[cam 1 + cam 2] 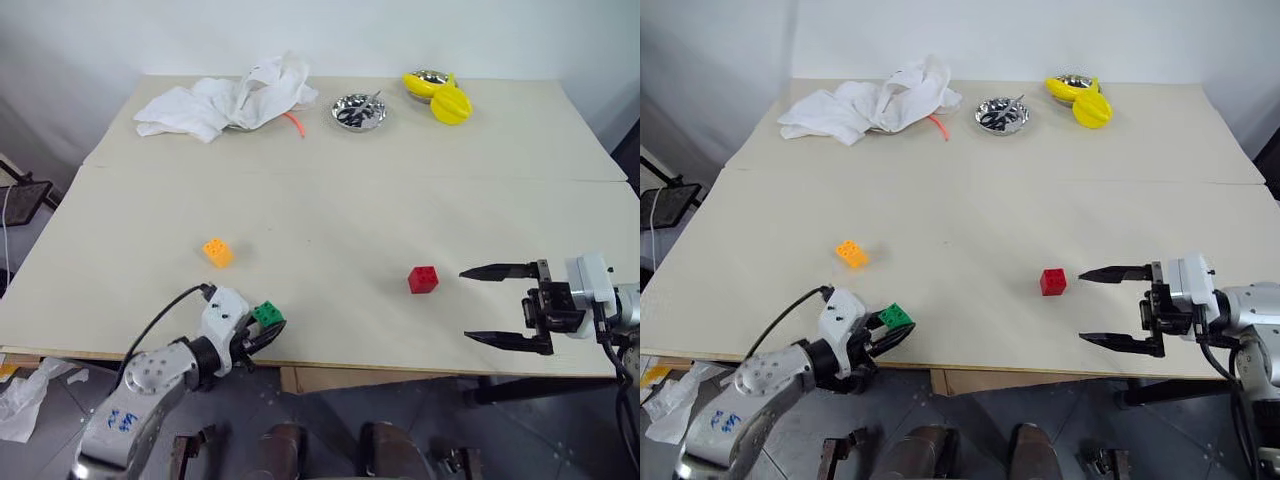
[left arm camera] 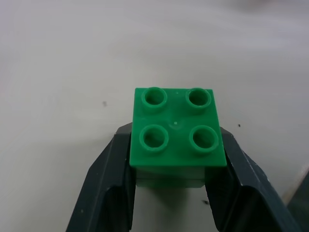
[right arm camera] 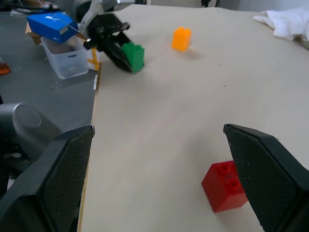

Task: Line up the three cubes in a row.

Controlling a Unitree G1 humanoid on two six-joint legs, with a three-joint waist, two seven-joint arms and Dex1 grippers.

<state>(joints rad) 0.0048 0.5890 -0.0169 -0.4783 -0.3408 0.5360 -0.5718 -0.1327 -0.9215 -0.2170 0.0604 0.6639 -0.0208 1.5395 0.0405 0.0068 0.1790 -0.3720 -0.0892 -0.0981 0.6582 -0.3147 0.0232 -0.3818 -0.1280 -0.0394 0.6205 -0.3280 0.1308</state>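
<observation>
At the frame's top, a metal bowl (image 1: 360, 111) holds something dark on the pale desk (image 1: 330, 200); lower left, the left tool (image 1: 262, 333) clamps the green cube (image 1: 267, 314), orange cube (image 1: 217, 252) above it, red cube (image 1: 423, 279) beside the spread right tool (image 1: 497, 305).

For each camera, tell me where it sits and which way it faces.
Head stereo pair: looks forward and down over the pale table; both arms show.
Left wrist: along the left gripper, shut on the green studded plastic cube.
Right wrist: between the open right gripper, toward the red studded plastic cube.
Shared: both wrist views show the green cube.
</observation>
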